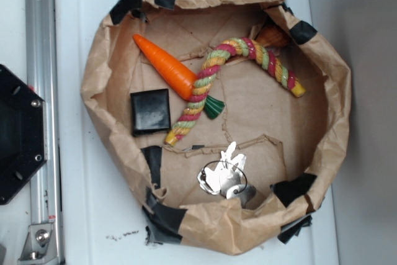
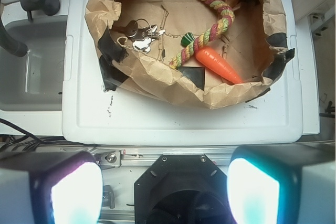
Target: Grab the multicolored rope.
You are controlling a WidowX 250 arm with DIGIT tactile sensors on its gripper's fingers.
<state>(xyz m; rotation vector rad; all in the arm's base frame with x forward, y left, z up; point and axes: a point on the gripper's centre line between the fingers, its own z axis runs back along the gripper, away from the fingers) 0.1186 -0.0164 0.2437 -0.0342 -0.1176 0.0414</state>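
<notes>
Well back from the paper-walled bin (image 1: 335,85), the gripper (image 2: 165,182) hangs with fingers spread and empty, because the multicolored rope (image 1: 214,69), draped across the carrot (image 1: 164,65), awaits grasping.

Lab bench: metal rail (image 1: 41,91), taped paper bin (image 1: 322,122).

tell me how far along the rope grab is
Nothing looks done yet. The rope lies loose in the paper-lined bowl, draped over the toy carrot, beside the black block and the keys. Nothing is in hand: the pincer is wide open, well back from the bowl, short of the white lid's near edge. Left to do: move in over the rope, lower, close and lift.
</notes>
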